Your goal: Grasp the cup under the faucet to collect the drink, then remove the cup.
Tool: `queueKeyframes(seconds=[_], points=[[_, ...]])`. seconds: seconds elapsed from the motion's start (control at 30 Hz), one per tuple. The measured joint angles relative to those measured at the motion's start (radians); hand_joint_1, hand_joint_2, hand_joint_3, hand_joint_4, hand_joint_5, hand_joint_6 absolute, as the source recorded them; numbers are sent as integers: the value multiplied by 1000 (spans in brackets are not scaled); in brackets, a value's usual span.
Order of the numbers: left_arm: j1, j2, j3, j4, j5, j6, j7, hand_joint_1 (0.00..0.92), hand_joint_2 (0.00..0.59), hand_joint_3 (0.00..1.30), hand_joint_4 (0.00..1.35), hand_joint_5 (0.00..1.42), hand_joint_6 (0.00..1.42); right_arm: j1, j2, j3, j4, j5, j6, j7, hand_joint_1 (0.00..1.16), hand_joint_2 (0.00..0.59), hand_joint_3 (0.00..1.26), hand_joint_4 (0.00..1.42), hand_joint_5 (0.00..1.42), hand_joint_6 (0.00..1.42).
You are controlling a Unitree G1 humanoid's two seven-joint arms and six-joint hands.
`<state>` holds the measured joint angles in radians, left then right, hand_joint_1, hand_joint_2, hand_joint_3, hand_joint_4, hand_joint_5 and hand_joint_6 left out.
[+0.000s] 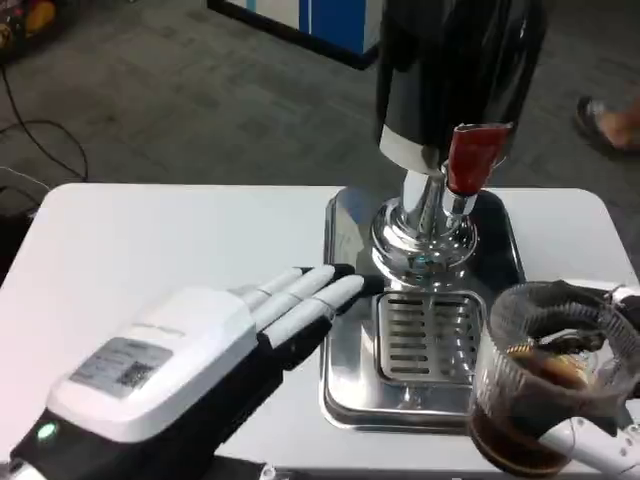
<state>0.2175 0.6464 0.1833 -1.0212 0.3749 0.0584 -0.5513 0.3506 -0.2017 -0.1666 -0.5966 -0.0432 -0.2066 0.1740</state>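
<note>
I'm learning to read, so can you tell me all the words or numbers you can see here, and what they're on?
None can be read.
Left hand: a grey label with a small square code on its white back, print too blurred to read.
Drink dispenser with its red tap: no lettering to make out.
Cup, held by the right hand: plain and clear, with dark drink in it.

Cup [545, 385] right of drip tray [425, 345], faucet [472, 158] behind, left hand [190, 365] left
</note>
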Motion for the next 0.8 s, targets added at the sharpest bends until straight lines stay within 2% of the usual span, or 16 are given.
queueKeyframes(seconds=[0.3,0.53,0.8], points=[[82,-47,60,0,37,-63,-32,0,58,10,0,0,91,-27,-6,37,0,-19,-4,17,825,183,1021,1224,1424,1424],[134,-112,91,0,67,-138,-65,0,58,0,0,0,84,-39,-14,54,0,-38,-10,29,825,184,1021,1224,1424,1424],[167,-200,130,-1,106,-218,-120,0,50,0,0,0,64,-51,-42,67,0,-44,-34,43,825,184,1027,1236,1424,1424]])
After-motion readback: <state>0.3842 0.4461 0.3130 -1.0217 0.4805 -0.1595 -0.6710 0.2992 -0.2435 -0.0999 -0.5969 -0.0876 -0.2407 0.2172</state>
